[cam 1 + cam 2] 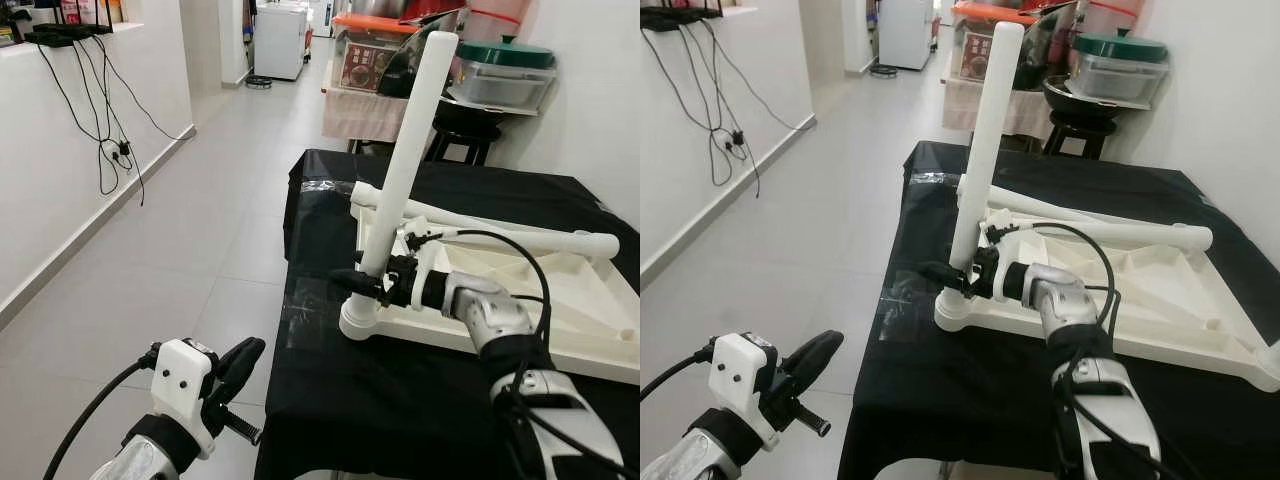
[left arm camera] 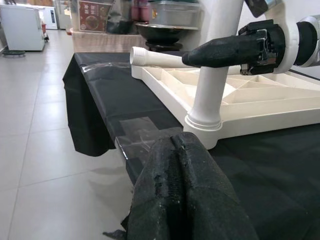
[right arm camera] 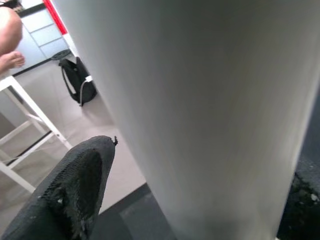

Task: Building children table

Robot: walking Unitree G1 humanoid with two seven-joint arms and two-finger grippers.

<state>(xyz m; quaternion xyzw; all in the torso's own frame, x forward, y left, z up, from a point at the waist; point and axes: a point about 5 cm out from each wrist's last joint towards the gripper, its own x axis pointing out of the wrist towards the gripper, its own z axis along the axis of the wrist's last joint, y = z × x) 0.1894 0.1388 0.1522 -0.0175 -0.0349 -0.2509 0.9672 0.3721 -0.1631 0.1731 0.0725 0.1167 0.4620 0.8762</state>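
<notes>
Right arm is the one doing stuff here: it's stretched forward and across toward the robot's left, silver forearm low over the desk (image 1: 330, 400), with a black cable looping up over the wrist. The right gripper (image 1: 372, 287) has its two black fingers closed round the lower part of the upright white table leg (image 1: 405, 170), one finger (image 2: 220, 51) pointing out past the leg's near side. The left arm sits low, off the desk's edge over the floor, wrist angled up. The left gripper (image 1: 236, 372) has its fingers pressed together, holding nothing, aimed at the leg's base.
</notes>
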